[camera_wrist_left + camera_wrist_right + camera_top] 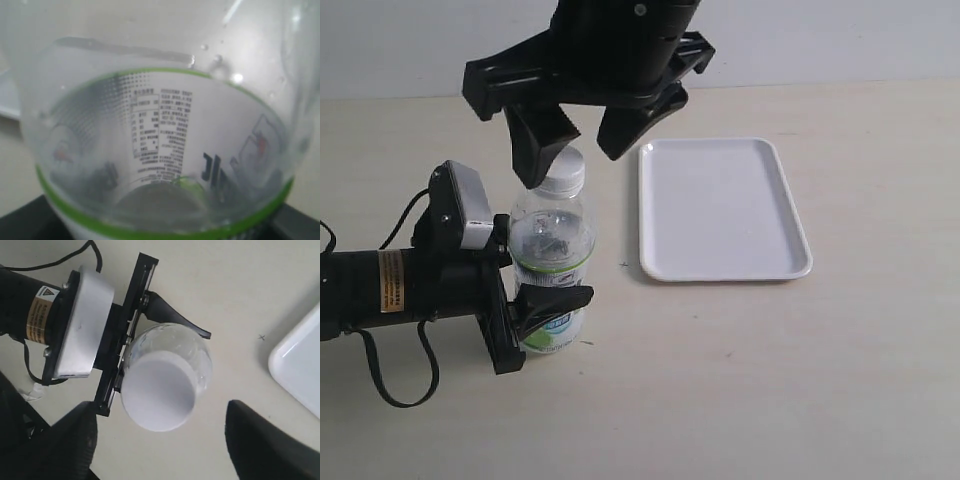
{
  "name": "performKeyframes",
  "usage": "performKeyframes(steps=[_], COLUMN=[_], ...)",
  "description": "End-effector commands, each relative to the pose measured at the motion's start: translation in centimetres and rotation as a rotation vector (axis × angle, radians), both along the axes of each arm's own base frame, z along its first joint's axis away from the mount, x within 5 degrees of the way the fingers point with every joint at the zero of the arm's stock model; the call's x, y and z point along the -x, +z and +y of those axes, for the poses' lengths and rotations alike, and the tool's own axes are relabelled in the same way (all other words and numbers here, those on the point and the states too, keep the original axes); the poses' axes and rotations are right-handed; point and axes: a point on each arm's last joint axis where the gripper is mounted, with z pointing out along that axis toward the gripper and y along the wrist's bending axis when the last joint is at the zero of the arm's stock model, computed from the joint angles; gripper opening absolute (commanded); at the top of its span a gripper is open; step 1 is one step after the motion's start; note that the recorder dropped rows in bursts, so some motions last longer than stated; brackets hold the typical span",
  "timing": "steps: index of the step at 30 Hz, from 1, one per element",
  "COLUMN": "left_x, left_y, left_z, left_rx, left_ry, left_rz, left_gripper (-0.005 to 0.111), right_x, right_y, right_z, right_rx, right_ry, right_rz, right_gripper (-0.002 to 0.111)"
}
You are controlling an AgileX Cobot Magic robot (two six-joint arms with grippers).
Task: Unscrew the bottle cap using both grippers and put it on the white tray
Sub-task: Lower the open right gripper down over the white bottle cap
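Note:
The clear bottle (552,262) with its white-and-green label stands upright on the table, and my left gripper (535,315) is shut on its lower body from the left. Up close, the bottle (160,150) fills the left wrist view. The white ribbed bottle cap (561,172) sits on the neck. My right gripper (575,140), the big black claw, hangs open right above the cap, one finger touching or overlapping its left side. From above, the bottle cap (157,390) lies between and beyond the open fingers (270,445). The white tray (720,208) lies to the right.
The left arm (390,285) with its silver block (470,205) and cable (395,375) stretches in from the left edge. A corner of the white tray (300,365) shows in the right wrist view. The pale table (770,380) meets a light back wall.

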Motion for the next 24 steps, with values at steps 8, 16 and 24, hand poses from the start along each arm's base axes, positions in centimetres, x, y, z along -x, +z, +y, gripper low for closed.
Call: performKeyframes(steps=[8,16,24], left_x=[0.0,0.0,0.0], left_y=[0.5,0.4,0.4], left_z=[-0.2,-0.1,-0.1], left_rx=[0.009,0.004,0.000], left_ry=[-0.010,-0.009,-0.008], left_rz=[-0.035,-0.034,-0.032], left_gripper=[0.000,0.000,0.000], right_x=[-1.7,-1.8,-1.8], right_y=[0.2,0.7,0.7], right_z=[1.3,1.6,1.6], right_rx=[-0.018,-0.051,-0.050], right_ry=[-0.003,-0.004,-0.004], right_rz=[-0.032,-0.031,-0.032], right_gripper=[0.069,0.069,0.066])
